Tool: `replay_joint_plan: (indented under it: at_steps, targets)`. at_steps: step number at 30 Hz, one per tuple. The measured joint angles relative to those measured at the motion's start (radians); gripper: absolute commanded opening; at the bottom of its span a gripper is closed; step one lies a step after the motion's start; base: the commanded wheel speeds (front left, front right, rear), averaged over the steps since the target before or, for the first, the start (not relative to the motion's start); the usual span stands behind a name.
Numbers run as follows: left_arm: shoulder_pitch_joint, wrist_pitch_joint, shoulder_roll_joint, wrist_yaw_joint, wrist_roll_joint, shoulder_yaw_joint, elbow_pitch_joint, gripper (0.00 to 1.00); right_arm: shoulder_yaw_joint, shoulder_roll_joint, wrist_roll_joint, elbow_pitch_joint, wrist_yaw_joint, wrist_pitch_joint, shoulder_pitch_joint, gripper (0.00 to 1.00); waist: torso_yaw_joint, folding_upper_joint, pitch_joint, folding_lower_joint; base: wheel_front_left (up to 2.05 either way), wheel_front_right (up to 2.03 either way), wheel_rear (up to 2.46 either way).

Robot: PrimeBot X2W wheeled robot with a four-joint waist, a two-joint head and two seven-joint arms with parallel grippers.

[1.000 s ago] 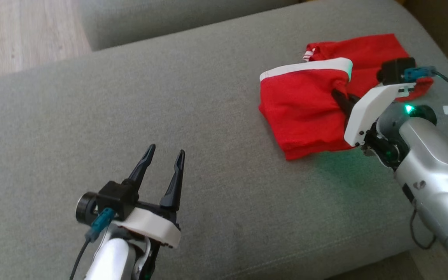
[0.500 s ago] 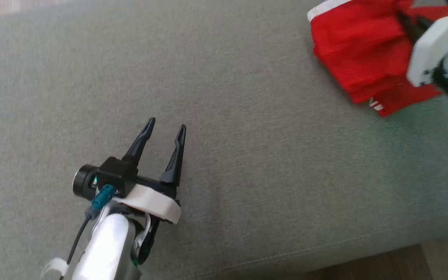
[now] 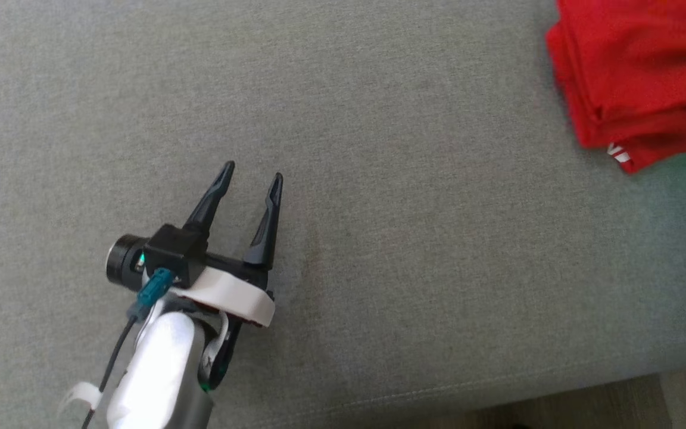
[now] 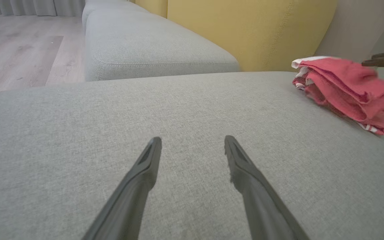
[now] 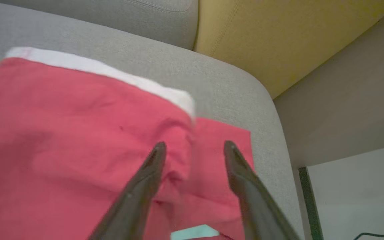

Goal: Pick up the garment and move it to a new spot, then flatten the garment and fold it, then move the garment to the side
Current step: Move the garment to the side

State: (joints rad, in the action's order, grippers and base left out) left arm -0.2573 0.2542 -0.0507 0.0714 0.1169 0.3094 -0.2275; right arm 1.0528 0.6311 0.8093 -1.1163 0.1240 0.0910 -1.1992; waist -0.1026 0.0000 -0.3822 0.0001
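The garment [image 3: 635,71] is red with a white band, and it lies folded on the grey sofa cushion [image 3: 379,238] at the head view's top right. In the right wrist view my right gripper [image 5: 195,144] hovers just over the garment [image 5: 62,133], its fingers spread apart with a small ridge of red cloth below the gap. My left gripper [image 3: 252,173] stands open at the lower left, over bare cushion and well away from the cloth. The left wrist view has the open left gripper [image 4: 192,140] in front and the garment [image 4: 342,86] far off to the right.
A yellow back cushion [image 4: 245,30] rises behind the seat, beside a second grey seat cushion [image 4: 152,43]. Wood floor [image 4: 18,50] lies beyond. The seat's front edge [image 3: 557,387] runs along the bottom of the head view. The garment sits near the cushion's rounded corner [image 5: 262,100].
My right gripper's fingers have gone from shut on the garment to spread apart above it. The head camera has swung, shifting the whole picture. The left gripper stays open.
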Motion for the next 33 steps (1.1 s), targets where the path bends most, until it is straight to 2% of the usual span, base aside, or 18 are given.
replay_joint_plan:
  at_steps: [8,14,18,24,27,30,31,33]
  targets:
    - [0.001,0.000,-0.004,-0.002,0.001,-0.041,0.011,1.00,0.002,-0.061,-0.046,-0.135,0.000,-0.105,0.000,1.00,0.005,0.0000,0.043,0.0000,0.00,0.00,0.00]
    - [0.042,0.002,-0.004,-0.008,0.016,-0.095,0.044,1.00,-0.046,-0.117,-0.031,-0.141,0.000,-0.276,0.004,1.00,0.004,0.0000,0.134,0.0000,0.00,0.00,0.00]
    - [0.091,0.002,-0.005,-0.019,0.044,-0.140,0.047,1.00,-0.086,-0.136,0.000,-0.085,0.000,-0.329,0.026,1.00,0.006,0.0000,0.210,-0.0001,0.00,0.00,0.00]
    - [0.121,0.002,-0.008,-0.018,0.071,-0.186,0.051,1.00,-0.155,-0.140,0.038,0.040,0.000,-0.341,0.130,1.00,0.012,0.0001,0.307,-0.0001,0.00,0.00,0.00]
    - [0.134,0.002,-0.011,-0.014,0.081,-0.203,0.064,1.00,-0.229,-0.139,0.032,0.137,0.000,-0.342,0.210,1.00,0.018,0.0001,0.359,-0.0001,0.00,0.00,0.00]
    - [0.144,0.002,-0.012,-0.030,0.078,-0.227,0.065,1.00,-0.322,-0.139,0.002,0.234,0.000,-0.342,0.310,1.00,0.029,0.0001,0.393,-0.0002,0.00,0.00,0.00]
    - [0.151,0.002,-0.012,-0.038,0.078,-0.228,0.056,1.00,-0.400,-0.139,-0.031,0.295,0.000,-0.342,0.395,1.00,0.041,0.0001,0.401,-0.0002,0.00,0.00,0.00]
    - [0.152,0.002,-0.012,-0.045,0.078,-0.228,0.029,1.00,-0.482,-0.152,-0.074,0.360,0.000,-0.342,0.485,1.00,0.054,0.0001,0.404,-0.0001,0.00,0.00,0.00]
